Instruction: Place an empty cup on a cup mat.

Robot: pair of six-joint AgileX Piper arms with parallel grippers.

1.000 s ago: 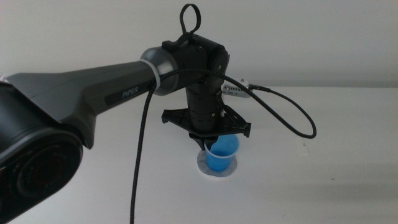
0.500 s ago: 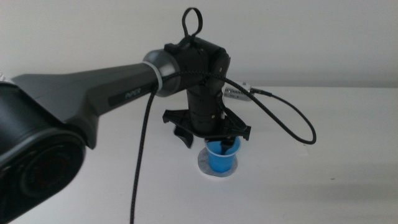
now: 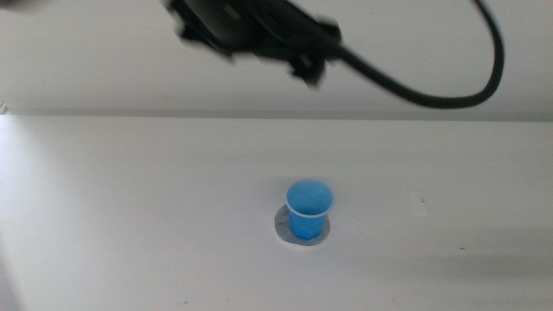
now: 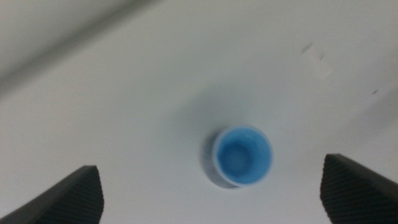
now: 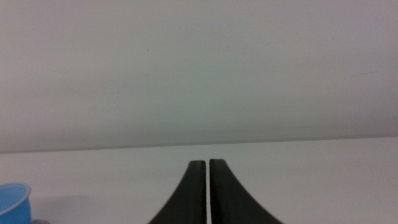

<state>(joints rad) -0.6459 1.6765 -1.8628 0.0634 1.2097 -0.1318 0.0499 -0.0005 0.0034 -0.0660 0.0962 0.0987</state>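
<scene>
The blue cup [image 3: 308,207] stands upright and empty on the round grey cup mat [image 3: 280,227] near the middle of the white table. My left gripper [image 3: 251,39] is blurred at the top of the middle view, high above the cup and clear of it. In the left wrist view the left gripper [image 4: 214,199] is open, with its jaws wide apart on either side, and the cup [image 4: 241,155] is seen from above with the mat's edge [image 4: 208,163] beside it. My right gripper [image 5: 207,163] is shut and empty, low over the table; its view shows the cup [image 5: 12,202] off to one side.
A black cable [image 3: 449,95] hangs from the left arm across the top right of the middle view. A small mark [image 3: 421,200] lies on the table right of the cup. The table's back edge meets a pale wall.
The left gripper has opened, let go of the cup and risen fast out of the scene to the top of the view. The cup stays standing on the mat.
</scene>
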